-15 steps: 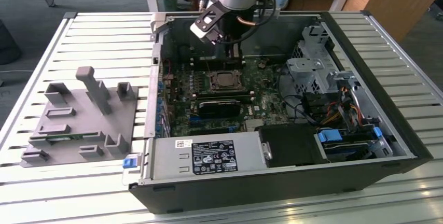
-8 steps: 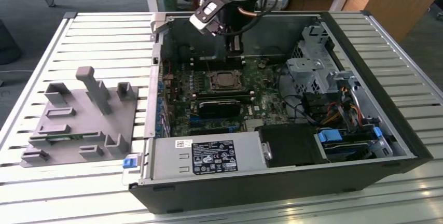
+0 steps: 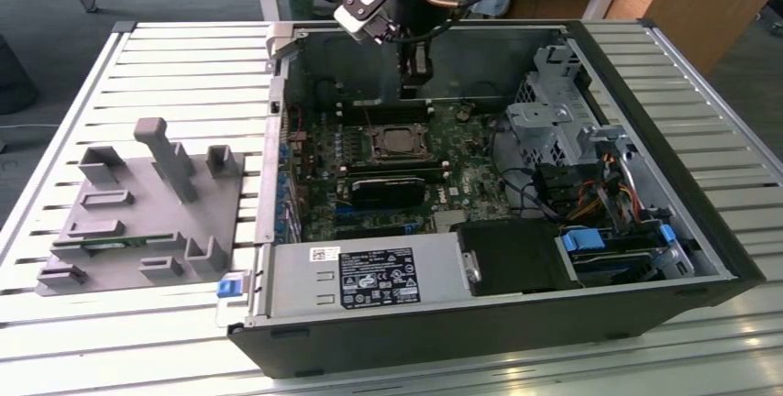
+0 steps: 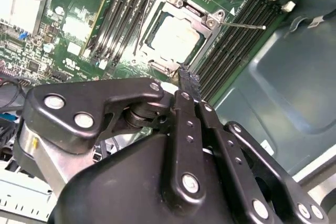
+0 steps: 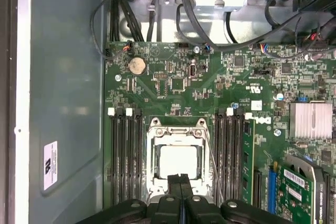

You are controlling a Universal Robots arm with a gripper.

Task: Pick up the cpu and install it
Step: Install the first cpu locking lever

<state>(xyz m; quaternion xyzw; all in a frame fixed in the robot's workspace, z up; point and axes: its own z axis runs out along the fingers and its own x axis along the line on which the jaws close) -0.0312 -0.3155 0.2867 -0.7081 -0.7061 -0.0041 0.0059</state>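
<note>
The end effector (image 5: 181, 181) was closed, holding nothing, just above the cpu (image 5: 180, 161) seated in its socket (image 5: 177, 129); seating should be checked for flatness.

Silver-topped cpu (image 5: 179, 161) lies flat, seated in its socket (image 5: 155, 129)

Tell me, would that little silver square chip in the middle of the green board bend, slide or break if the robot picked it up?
The cpu looks like a flat metal-topped plate, so probably stiff, not floppy. Its smooth top may be slippery. It lies in the socket frame, so pushing it would likely not slide it.
</note>
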